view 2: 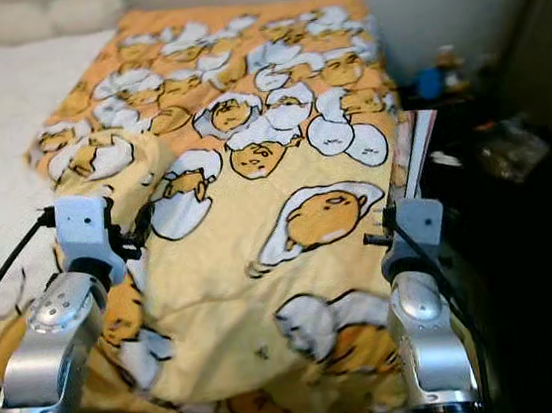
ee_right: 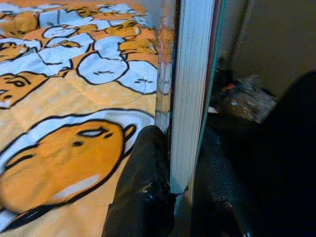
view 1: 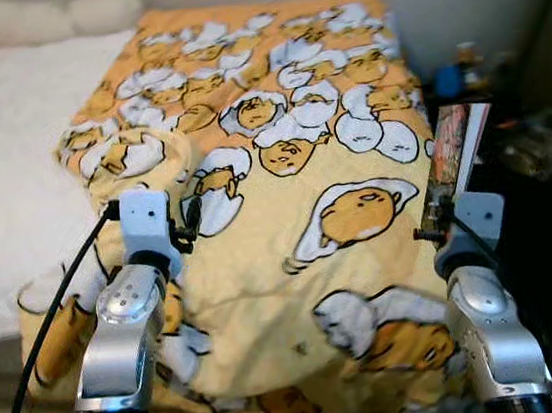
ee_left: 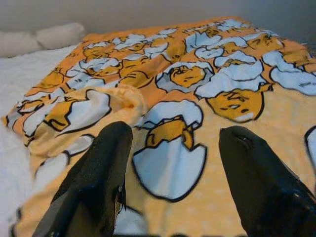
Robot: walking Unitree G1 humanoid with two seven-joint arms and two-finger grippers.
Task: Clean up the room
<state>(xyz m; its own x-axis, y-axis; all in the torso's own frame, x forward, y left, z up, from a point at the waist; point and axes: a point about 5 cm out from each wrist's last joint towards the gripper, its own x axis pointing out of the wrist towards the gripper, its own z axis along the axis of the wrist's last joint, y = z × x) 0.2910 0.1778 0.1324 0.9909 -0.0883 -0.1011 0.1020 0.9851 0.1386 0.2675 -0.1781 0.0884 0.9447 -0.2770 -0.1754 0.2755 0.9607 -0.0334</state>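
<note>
A yellow-orange blanket printed with cartoon eggs covers the right side of the bed, and its left edge is bunched into a fold. My left gripper is open just above the blanket near that fold, with nothing between its fingers. My right gripper is shut on a book. It holds the book upright on its edge at the right side of the bed, a cover toward the blanket.
A bare white mattress lies left of the blanket, with pillows at the head. Right of the bed is a dark gap holding clutter and a blue object by the wall.
</note>
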